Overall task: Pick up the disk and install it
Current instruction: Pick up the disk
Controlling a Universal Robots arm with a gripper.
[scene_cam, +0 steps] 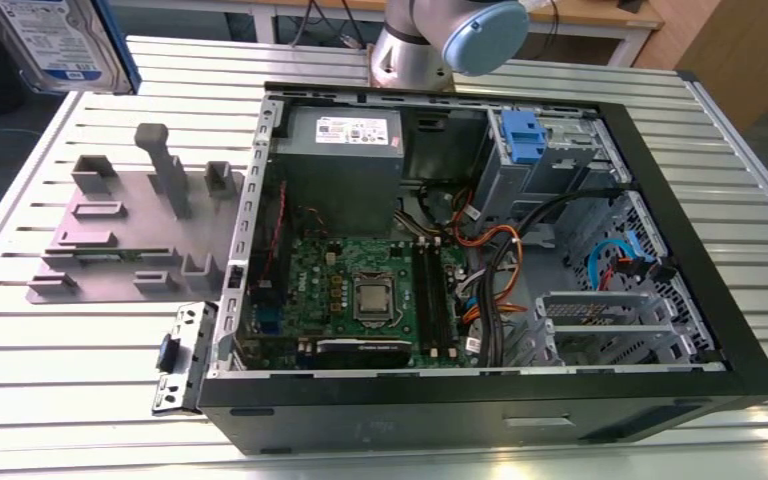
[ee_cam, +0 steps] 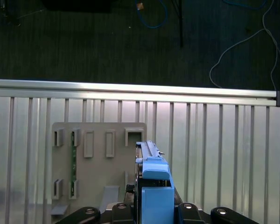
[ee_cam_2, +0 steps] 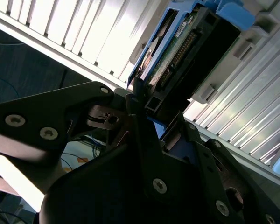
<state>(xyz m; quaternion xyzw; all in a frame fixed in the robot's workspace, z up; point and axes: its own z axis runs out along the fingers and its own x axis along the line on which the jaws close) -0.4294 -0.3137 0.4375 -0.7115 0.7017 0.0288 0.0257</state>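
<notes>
Disk point(scene_cam: 57, 40), silver with a white-and-blue label and clipped in a blue frame, hangs in the air off the desk point(scene_cam: 91, 400) near the grey stand point(scene_cam: 117, 250), clamped edge-on by the closed gripper point(ee_cam_2: 133, 99).

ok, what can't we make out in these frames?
Exterior view: disk cut off by the top edge.
Both wrist views: disk is edge-on, so its label face is hidden.
First wrist view: disk covers part of the stand.
Exterior view: drive bay too small to tell whether a slot is free.
</notes>
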